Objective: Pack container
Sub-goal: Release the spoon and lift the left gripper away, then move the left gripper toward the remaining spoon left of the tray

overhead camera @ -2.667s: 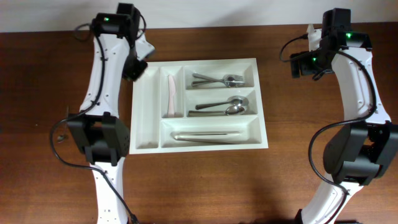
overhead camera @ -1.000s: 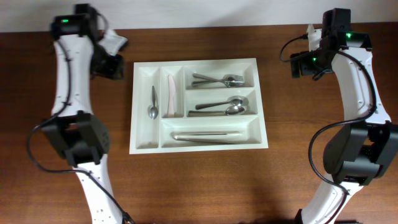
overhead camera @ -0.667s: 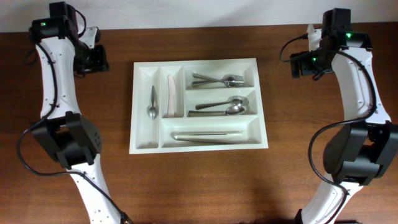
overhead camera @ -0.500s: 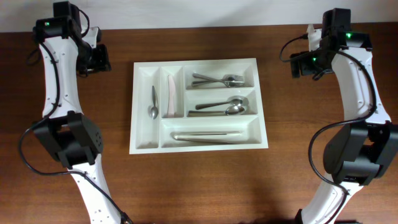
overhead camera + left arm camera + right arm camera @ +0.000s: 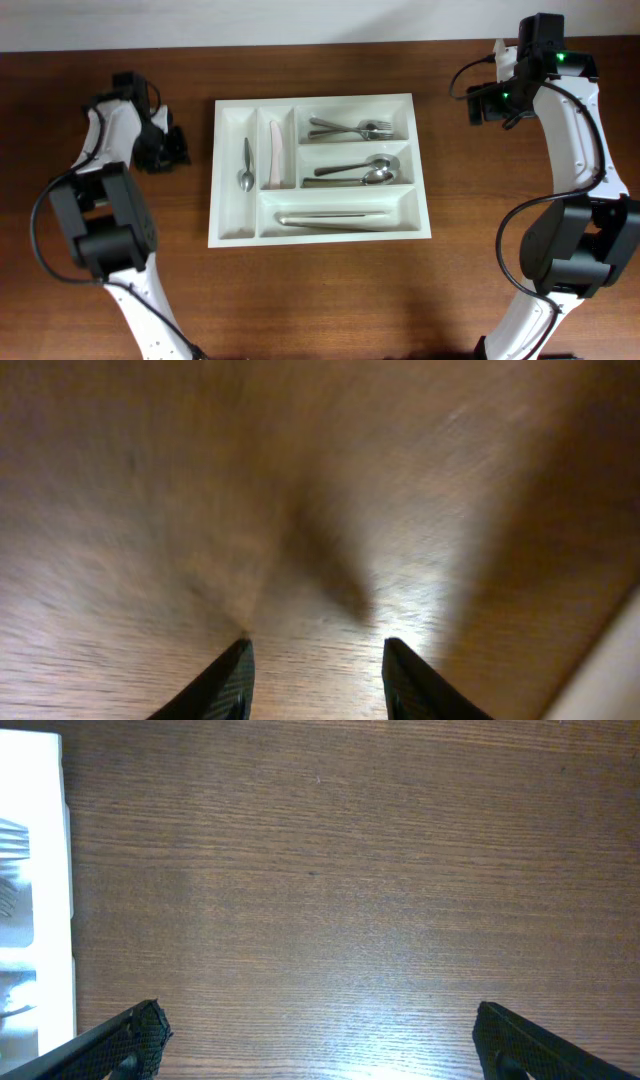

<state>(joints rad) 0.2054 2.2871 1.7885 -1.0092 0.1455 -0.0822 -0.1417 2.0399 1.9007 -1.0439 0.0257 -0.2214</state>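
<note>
Container (image 5: 235, 215) sitting in the middle of the worktop (image 5: 320, 300); left gripper (image 5: 315, 650) hanging partly apart, empty, toward the left edge; right gripper (image 5: 315, 1020) standing wide apart, empty.

My overhead view looks straight down from high up on the whole table (image 5: 320, 300). The left wrist camera sits close over bare wood, blurred. The right wrist camera faces down from higher, and shares one thing with overhead: the container (image 5: 40, 780) and its right edge.

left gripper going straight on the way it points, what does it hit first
Most likely the bare wooden table: the left gripper points down at it, nothing between its fingers. The cutlery tray sits off to one side.
</note>
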